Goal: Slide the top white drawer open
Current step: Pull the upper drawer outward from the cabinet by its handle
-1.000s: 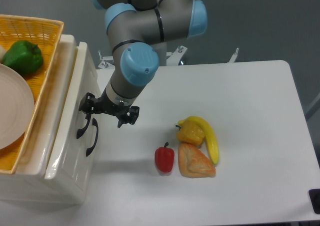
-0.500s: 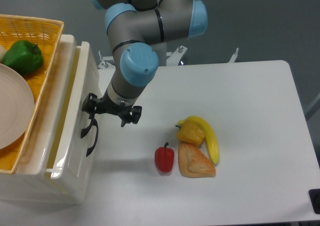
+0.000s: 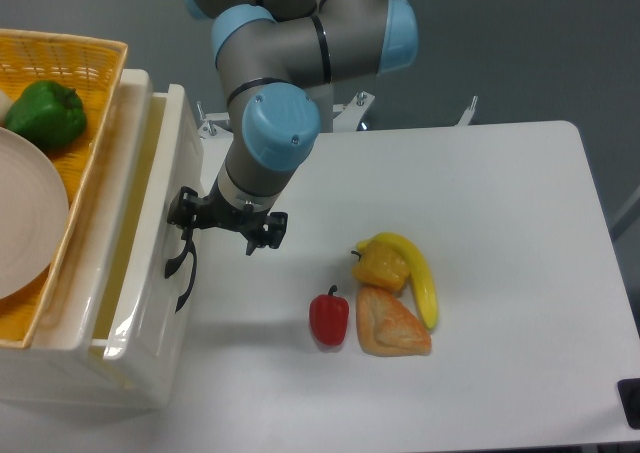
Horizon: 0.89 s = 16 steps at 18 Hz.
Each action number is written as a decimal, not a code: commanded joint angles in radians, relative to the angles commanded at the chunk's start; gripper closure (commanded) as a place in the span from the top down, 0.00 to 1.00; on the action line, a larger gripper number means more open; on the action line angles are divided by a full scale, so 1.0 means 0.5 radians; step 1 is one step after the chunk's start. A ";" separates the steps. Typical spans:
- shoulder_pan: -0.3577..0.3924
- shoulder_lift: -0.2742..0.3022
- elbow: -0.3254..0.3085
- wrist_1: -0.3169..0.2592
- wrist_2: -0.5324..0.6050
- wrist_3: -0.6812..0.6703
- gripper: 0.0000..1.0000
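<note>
Now gripper point(image 3: 226, 223) at black handle point(image 3: 182, 265) of top drawer point(image 3: 150, 233) (partly out); fingers spread wide open.

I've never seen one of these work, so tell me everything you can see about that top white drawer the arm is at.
The top white drawer is glossy cream-white plastic, uppermost in the cabinet, with a curved black handle. It is pulled partway out, showing a gap behind its front. The gripper is at the handle's upper end; it is open, not clamping the handle.
</note>
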 joint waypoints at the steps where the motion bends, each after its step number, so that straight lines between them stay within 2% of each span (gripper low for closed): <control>1: 0.000 0.000 0.003 0.000 0.012 0.000 1.00; 16: 0.003 -0.003 0.003 0.003 0.043 0.000 1.00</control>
